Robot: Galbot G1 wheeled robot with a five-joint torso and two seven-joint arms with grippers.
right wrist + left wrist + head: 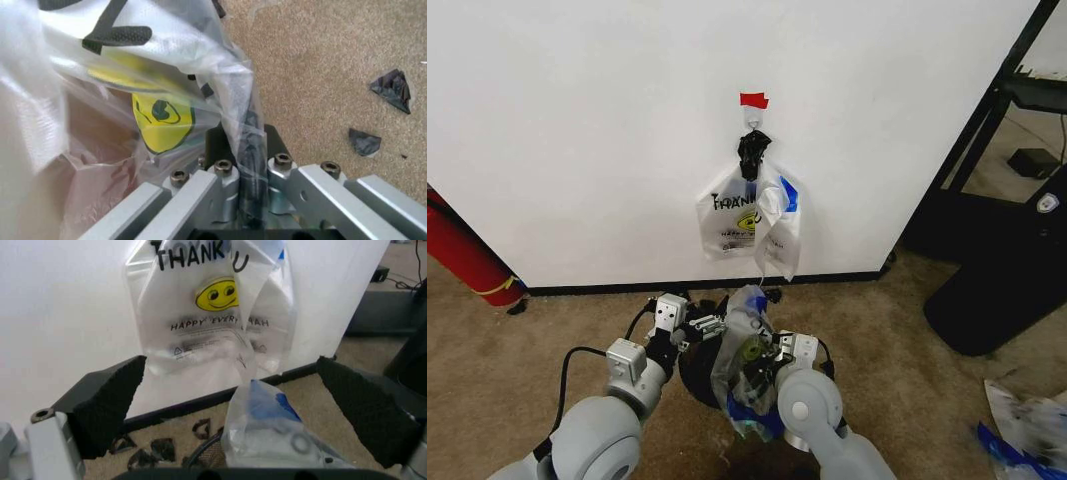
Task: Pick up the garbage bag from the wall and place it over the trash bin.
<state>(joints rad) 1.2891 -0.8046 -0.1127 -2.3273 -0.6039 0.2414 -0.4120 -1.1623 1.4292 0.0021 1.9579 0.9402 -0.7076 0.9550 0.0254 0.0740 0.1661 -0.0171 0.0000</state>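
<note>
The garbage bag, thin clear plastic with a yellow smiley and blue patches, stands bunched over the dark trash bin on the carpet below the wall. My right gripper is shut on the garbage bag; in the right wrist view its fingers pinch the plastic together with a dark strip. My left gripper is open beside the bin, its black pads wide apart on either side of the bag's top. On the wall's hook, like-printed bags hang tied by a black knot.
Red tape marks the hook. A red cylinder leans at the left by the baseboard. A black rack and a black rounded base stand at the right. Plastic scraps lie on the carpet at the right.
</note>
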